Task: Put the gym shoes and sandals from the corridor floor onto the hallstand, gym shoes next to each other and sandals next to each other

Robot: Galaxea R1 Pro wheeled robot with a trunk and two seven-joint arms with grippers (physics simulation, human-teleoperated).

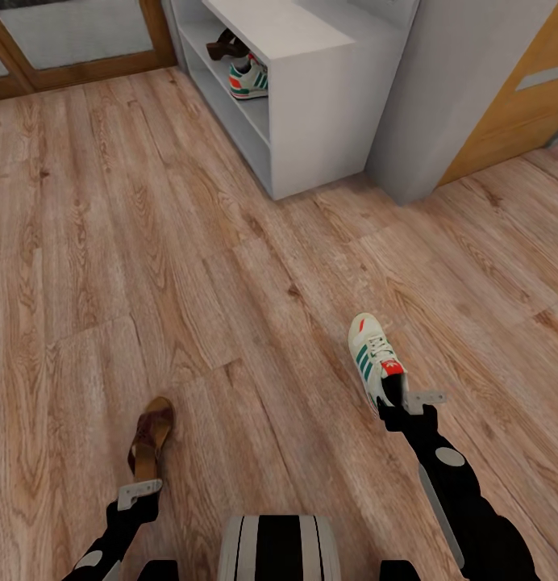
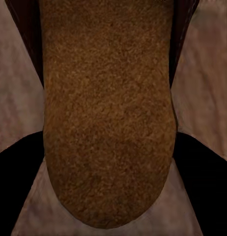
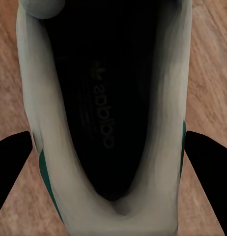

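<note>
Your head camera looks down on a wood-plank floor (image 1: pixel 150 242). Your left gripper (image 1: pixel 140 492) sits at the heel end of a brown sandal (image 1: pixel 152 440), which lies on the floor near the lower left. In the left wrist view the sandal's mottled footbed (image 2: pixel 108 113) lies between two dark fingers (image 2: pixel 15 177); they are spread to either side of it, and you cannot tell whether they press on it.

Your right gripper (image 1: pixel 408 403) sits at the heel of a white sneaker (image 1: pixel 374 355) with teal stripes and an orange tongue, on the floor to the right of centre. The right wrist view looks into the sneaker's dark opening (image 3: pixel 103 98), with fingers (image 3: pixel 207 162) on both sides of the shoe; contact is unclear.

Well ahead stands the grey rack (image 1: pixel 311 105). On its upper shelf sit a second sneaker (image 1: pixel 248 81) and, just behind it, a second sandal (image 1: pixel 225 46).
</note>
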